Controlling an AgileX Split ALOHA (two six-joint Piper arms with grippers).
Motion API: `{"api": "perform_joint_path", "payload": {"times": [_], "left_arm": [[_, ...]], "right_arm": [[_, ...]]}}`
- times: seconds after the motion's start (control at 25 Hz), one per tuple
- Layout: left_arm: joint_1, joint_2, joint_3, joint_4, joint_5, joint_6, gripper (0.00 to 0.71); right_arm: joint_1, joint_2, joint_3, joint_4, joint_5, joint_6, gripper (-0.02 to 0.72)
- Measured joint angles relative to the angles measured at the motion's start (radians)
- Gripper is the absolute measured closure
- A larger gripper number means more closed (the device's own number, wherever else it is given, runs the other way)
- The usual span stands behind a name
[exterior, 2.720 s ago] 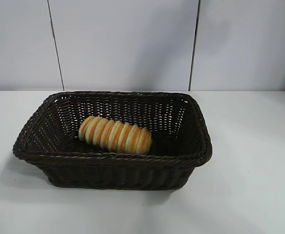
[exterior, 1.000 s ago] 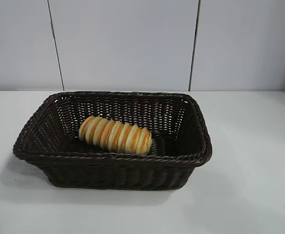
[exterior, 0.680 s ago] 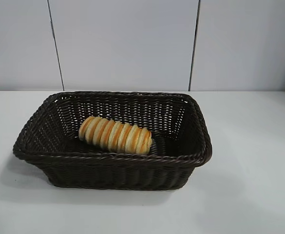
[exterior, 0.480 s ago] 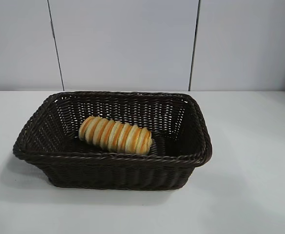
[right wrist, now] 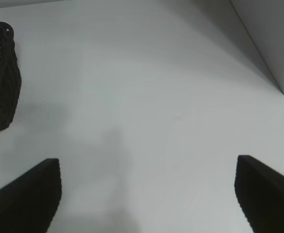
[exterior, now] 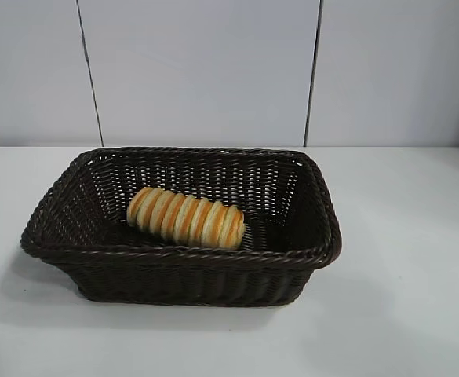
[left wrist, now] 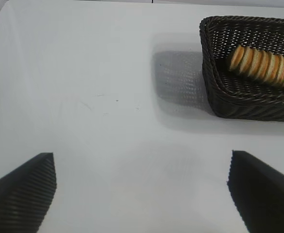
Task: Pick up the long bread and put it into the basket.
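The long bread [exterior: 186, 217], a golden-tan loaf with spiral ridges striped orange-brown and pale, lies on its side on the floor of the basket [exterior: 64, 253], a large rectangular dark brown woven wicker one with flaring sides and a braided rim. The loaf sits slantwise, one end toward the basket's far left corner and the other near the middle of its near wall, clear of the rim all round. Judged from that, the placing is done: the bread rests low and flat, where it cannot roll out.

The basket stands on a plain white table [exterior: 402, 314], toward the table's far edge and the grey panelled wall [exterior: 198, 71] behind it, casting a soft shadow to its left side.

Neither arm shows in the exterior view. In the left wrist view the left gripper [left wrist: 142, 194] hangs over bare table well apart from the basket, its dark ribbed fingers [left wrist: 23, 191] spread wide and holding nothing. The right gripper [right wrist: 146, 194] likewise hangs over bare table with only a corner of the basket in sight, fingers [right wrist: 27, 196] wide apart and empty, as suits arms drawn back from a finished job.
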Motion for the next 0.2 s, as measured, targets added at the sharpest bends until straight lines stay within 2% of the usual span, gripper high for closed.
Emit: {"api": "perform_joint_path", "payload": {"times": [0.2], "left_arm": [[0.000,0.000,0.000,0.000,0.000,0.000,0.015]], "right_arm": [[0.000,0.000,0.000,0.000,-0.005,0.000,0.008]]}}
